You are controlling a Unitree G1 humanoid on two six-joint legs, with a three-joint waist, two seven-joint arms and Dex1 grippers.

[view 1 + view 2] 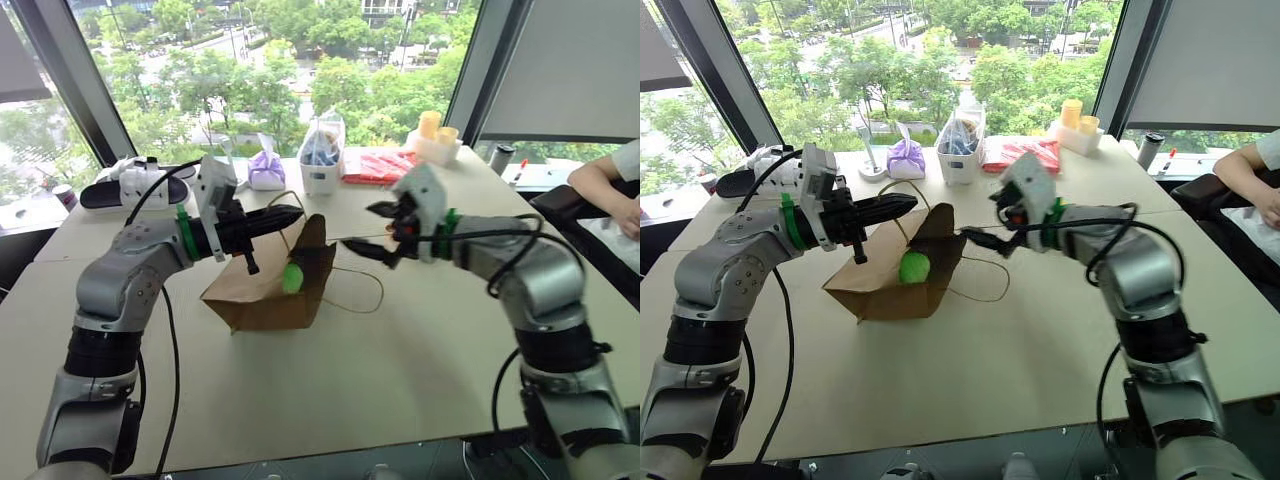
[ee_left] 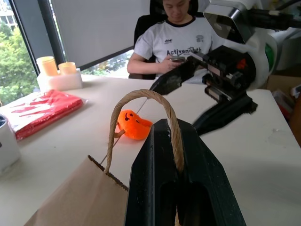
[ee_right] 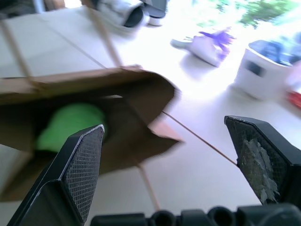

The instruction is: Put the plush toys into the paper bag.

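left gripper [image 2: 176, 188]: pinched shut on cord handle [image 2: 141, 96], holding paper bag [image 1: 262, 290] mouth toward right gripper
right gripper [image 3: 171, 155]: spread wide, empty, beside bag mouth
green toy [image 1: 914, 267]: sat inside bag mouth
orange toy [image 2: 132, 124]: seen from left wrist, on table [image 1: 400, 360] behind handle
room: window, person seated at table's far corner

Office or meeting room high above tree-lined streets, suggested by large pale tables [image 1: 400, 380] pushed together, tall windows [image 1: 270, 60] along the frame top, roller blinds [image 1: 570, 70] upper right, seated person [image 2: 176, 40] behind.
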